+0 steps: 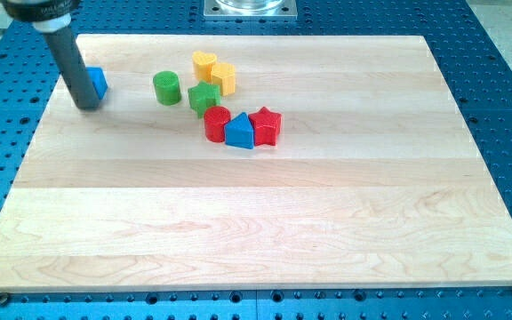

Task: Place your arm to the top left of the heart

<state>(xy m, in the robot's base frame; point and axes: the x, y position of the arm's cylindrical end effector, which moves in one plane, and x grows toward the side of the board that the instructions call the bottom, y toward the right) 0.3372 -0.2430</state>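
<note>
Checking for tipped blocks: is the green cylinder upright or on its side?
Upright. The green cylinder shows its round flat top facing up, standing alone at the view's left of the cluster.

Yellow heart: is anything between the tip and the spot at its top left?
My tip sits at the view's left, touching the blue block. The yellow heart lies to the right. The green cylinder stands near the straight line; passing above it, toward the view's top, looks clear.

Pale wooden board (265, 222), blue block (98, 83) at left, green cylinder (166, 87), clustered yellow, green, red, blue blocks
</note>
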